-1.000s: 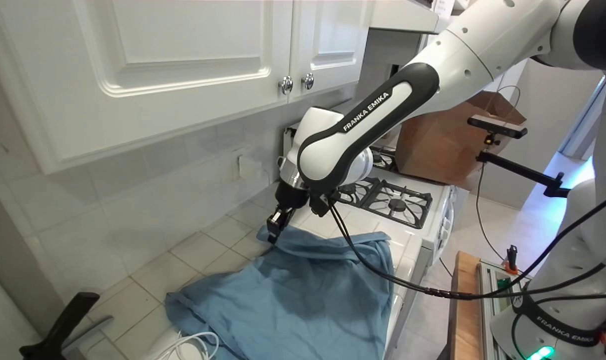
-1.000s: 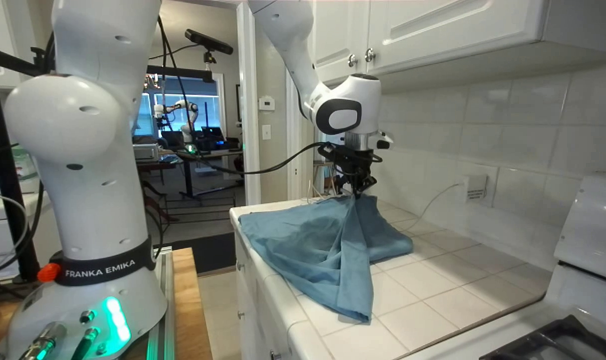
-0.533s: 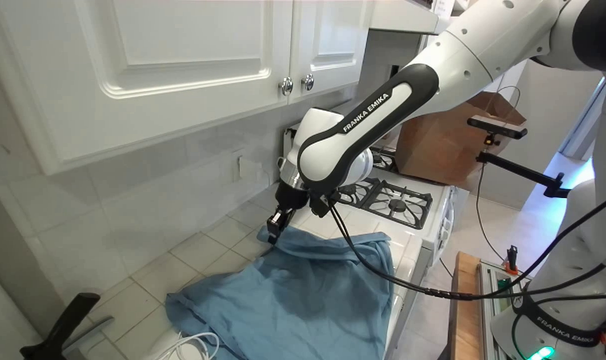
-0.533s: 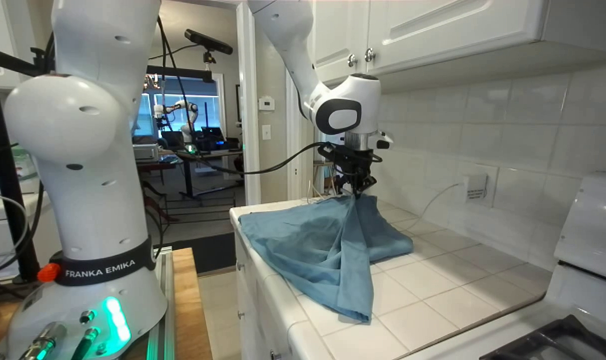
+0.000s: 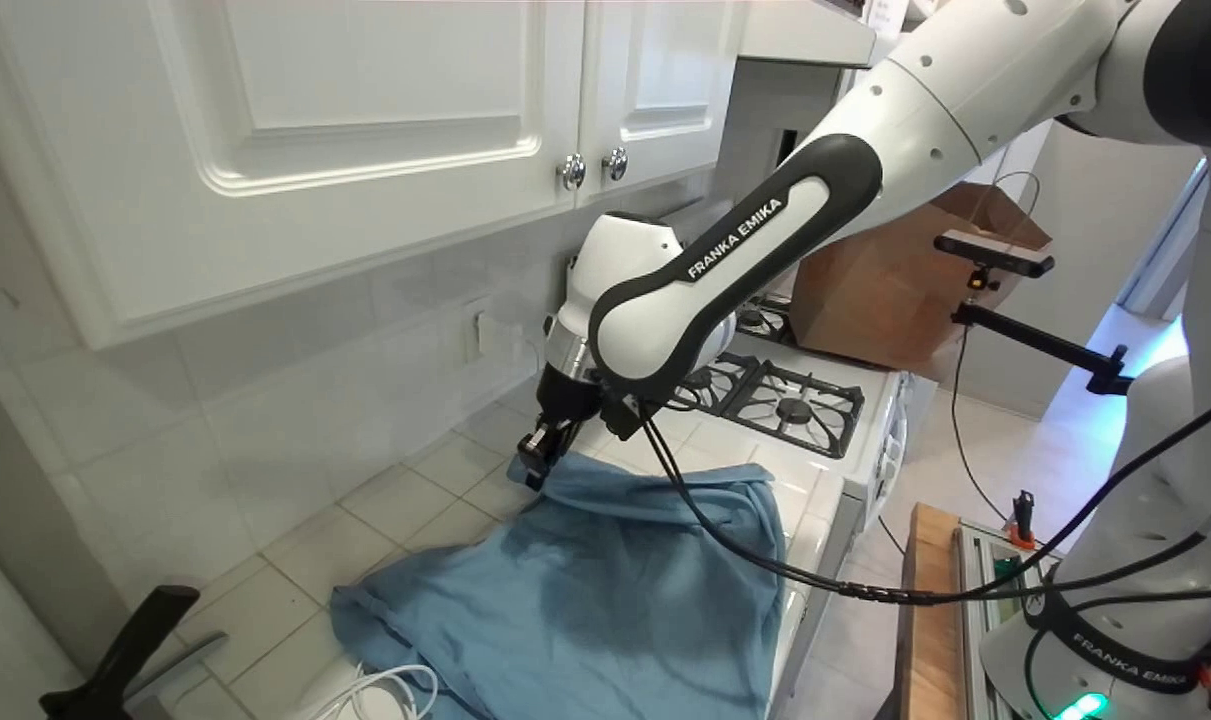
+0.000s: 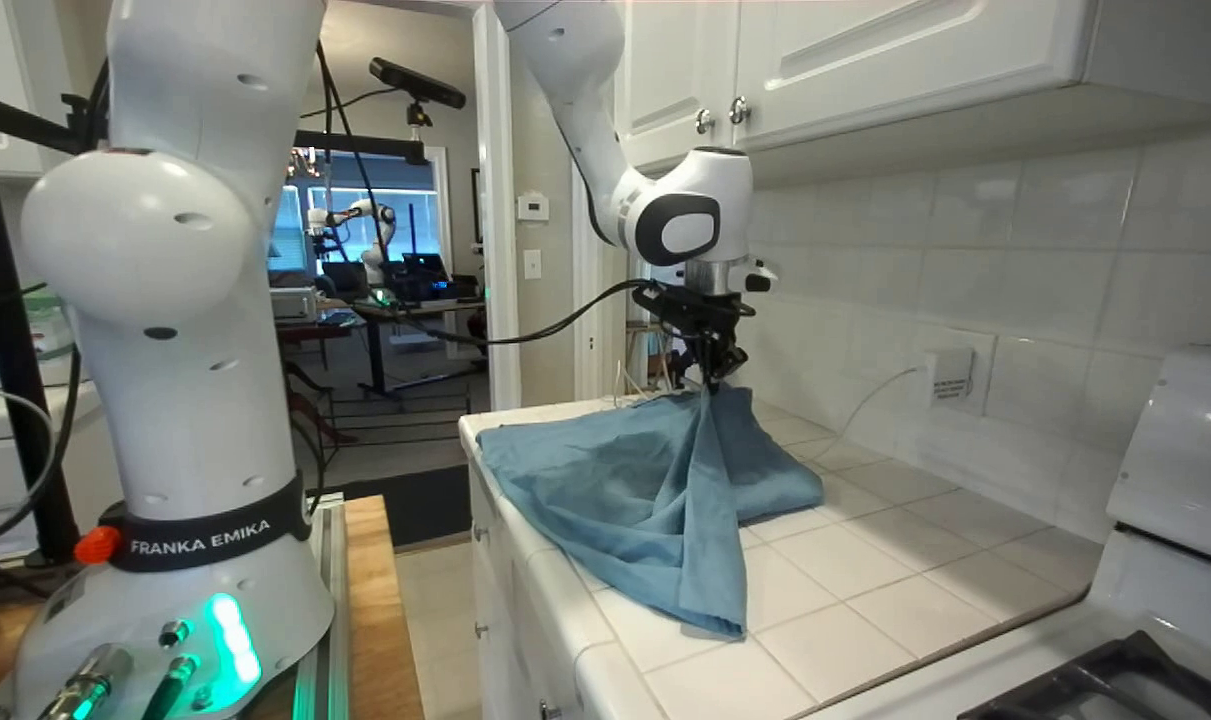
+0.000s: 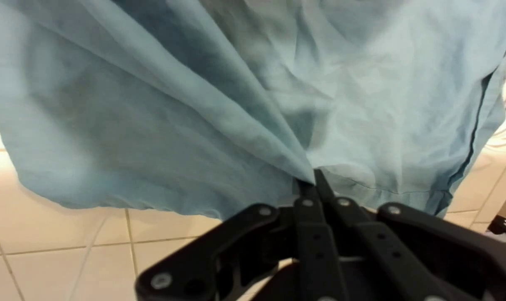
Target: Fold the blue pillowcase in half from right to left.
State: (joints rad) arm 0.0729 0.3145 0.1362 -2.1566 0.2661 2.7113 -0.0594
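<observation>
Lying on the tiled counter (image 6: 865, 645), the blue pillowcase (image 5: 625, 590) spread in wrinkles between the tile backsplash (image 6: 1025, 280) and the counter's front edge. One tapered corner pointed along the counter toward the stove (image 5: 877, 400); from it a narrow ridge ran back and rose to a peak at the gripper (image 7: 314, 179). A second, blunter lobe faced the same way on the wall side. The end away from the stove was only partly visible to me, and which way the long axis ran I could not tell.

Along the front, the cloth's margin ran just beside the counter edge. Tile showed between cloth and backsplash, and again between cloth and stove, leaving room on both those sides. A white cable (image 5: 355, 688) lay beside the margin away from the stove, and a black handle (image 5: 128, 642) showed apart from the cloth. White cabinets (image 5: 385, 110) overhung the rear of the counter, higher than the gripper.

The robot arm (image 5: 735, 250) reached across the front edge from a base (image 6: 145, 600) standing beside the counter, its forearm sloping down to the wrist. The gripper pointed downward, its two fingers (image 7: 315, 242) lying together and clamped on the ridge, whose pinched fold ended at their tips in the wrist view. A black cable (image 5: 875, 592) hung in a curve from the wrist toward the base, crossing in front of the cloth in an exterior view.
</observation>
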